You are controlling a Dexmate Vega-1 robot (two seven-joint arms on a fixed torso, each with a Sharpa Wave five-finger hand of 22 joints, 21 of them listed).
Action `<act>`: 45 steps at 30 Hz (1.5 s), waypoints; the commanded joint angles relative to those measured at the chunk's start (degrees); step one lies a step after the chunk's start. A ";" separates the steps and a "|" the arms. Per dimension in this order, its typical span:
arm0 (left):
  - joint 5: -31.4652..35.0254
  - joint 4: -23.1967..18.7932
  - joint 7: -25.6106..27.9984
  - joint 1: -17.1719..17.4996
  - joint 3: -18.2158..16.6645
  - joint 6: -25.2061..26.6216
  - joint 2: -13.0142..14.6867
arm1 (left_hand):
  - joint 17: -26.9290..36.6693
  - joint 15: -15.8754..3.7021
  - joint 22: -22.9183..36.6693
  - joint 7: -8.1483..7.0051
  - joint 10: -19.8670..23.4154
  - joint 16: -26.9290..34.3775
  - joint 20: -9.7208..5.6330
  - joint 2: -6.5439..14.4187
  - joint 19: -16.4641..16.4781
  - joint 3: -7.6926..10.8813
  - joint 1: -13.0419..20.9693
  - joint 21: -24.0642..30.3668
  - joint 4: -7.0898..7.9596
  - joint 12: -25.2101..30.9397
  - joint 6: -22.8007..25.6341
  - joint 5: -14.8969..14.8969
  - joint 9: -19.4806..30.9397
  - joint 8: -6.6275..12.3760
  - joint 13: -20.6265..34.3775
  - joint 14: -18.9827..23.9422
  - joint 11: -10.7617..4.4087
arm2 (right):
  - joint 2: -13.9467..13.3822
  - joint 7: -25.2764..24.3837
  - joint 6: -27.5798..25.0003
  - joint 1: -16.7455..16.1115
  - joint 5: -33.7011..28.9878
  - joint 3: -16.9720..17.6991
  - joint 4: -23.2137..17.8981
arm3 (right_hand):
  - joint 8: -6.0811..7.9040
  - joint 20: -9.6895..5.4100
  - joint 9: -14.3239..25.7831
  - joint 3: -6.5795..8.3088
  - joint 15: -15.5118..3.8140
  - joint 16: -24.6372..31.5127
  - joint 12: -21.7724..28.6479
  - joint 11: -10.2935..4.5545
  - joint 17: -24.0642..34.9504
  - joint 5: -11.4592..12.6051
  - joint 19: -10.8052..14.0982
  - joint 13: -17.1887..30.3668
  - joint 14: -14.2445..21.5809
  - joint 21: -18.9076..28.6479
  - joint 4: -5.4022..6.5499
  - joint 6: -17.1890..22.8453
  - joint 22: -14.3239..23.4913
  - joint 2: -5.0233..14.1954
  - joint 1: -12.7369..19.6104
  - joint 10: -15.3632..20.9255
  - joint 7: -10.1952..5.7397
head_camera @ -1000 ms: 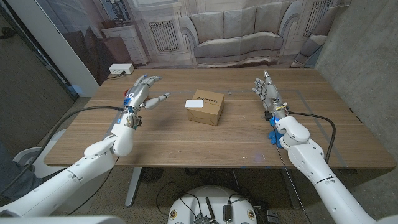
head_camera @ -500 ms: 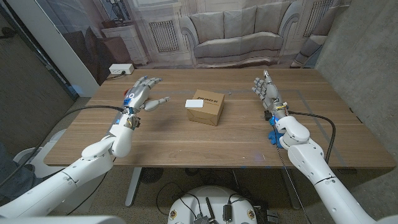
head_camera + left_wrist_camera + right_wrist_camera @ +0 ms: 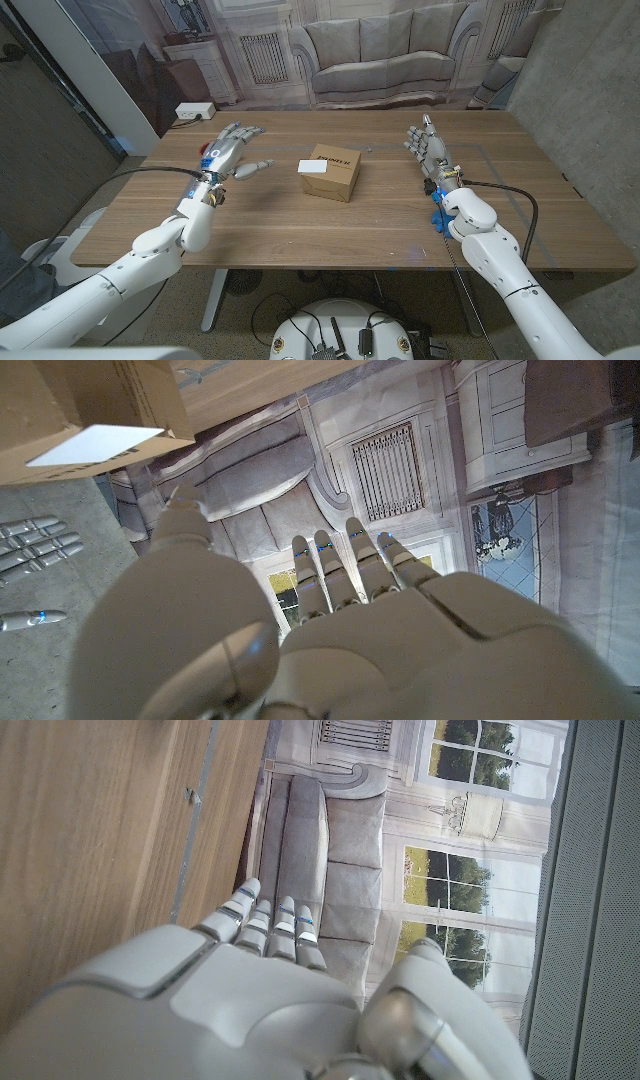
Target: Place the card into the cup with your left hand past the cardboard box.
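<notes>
A white card (image 3: pixel 317 167) lay atop the cardboard box (image 3: pixel 333 172) at mid-surface, toward the left robot hand (image 3: pixel 229 152), which hovered nearby, fingers spread, empty. No cup was visible.

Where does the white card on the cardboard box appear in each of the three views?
Head view: the white card lies on the left part of the cardboard box top, mid-table, between the left hand and the right hand.
Left wrist view: the card shows on the box beyond the hand's fingers.
Right wrist view: the card is not in this picture.
Shared landmark: the cardboard box under the card.
</notes>
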 commanded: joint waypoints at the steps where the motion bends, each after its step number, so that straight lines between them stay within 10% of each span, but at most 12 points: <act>1: 2.83 -0.58 -0.72 -0.91 1.16 3.10 0.00 | 0.13 -7.12 0.26 -1.87 1.60 -0.17 -1.31 -0.01 -3.24 0.00 1.17 -0.75 0.21 0.21 3.18 0.71 0.30 0.89 0.28 -0.94 -1.49 | 0.31 -0.26 -0.07 0.02 0.22 -0.06 0.09 | 0.24 -0.41 0.21 -0.13 -0.23 0.30 0.35 0.02 0.18 -0.22 0.57 0.16 0.53 -0.37 -0.06 0.56 0.30 0.23 0.37 0.40 -0.10; 11: 4.12 -0.72 -1.16 -1.51 1.96 4.35 0.08 | 0.15 -7.65 0.33 -4.03 4.25 -0.23 -0.97 -0.14 -6.53 0.05 2.51 -0.85 0.42 0.21 6.37 1.16 0.17 1.39 0.25 -1.80 -1.69 | 0.44 0.09 -0.23 0.42 0.27 -0.21 0.53 | 0.22 -0.38 0.21 -0.19 -0.19 0.27 0.35 0.13 0.19 -0.24 0.62 0.17 0.50 -0.46 -0.07 0.55 0.31 0.27 0.34 0.44 -0.11; 45: 9.71 -4.93 -9.77 -2.80 4.02 8.06 2.60 | 0.03 -8.92 0.22 -4.44 10.79 -0.10 -0.34 -0.37 -7.06 0.70 8.96 0.16 0.30 -0.23 12.49 1.32 0.36 1.94 0.15 -1.99 -1.79 | 1.07 0.07 -0.78 -0.18 0.88 0.17 -0.79 | 0.19 -0.31 0.22 -0.37 -0.25 0.27 0.32 0.13 0.21 -0.29 0.74 0.18 0.59 -0.76 -0.10 0.61 0.33 0.39 0.26 0.56 -0.09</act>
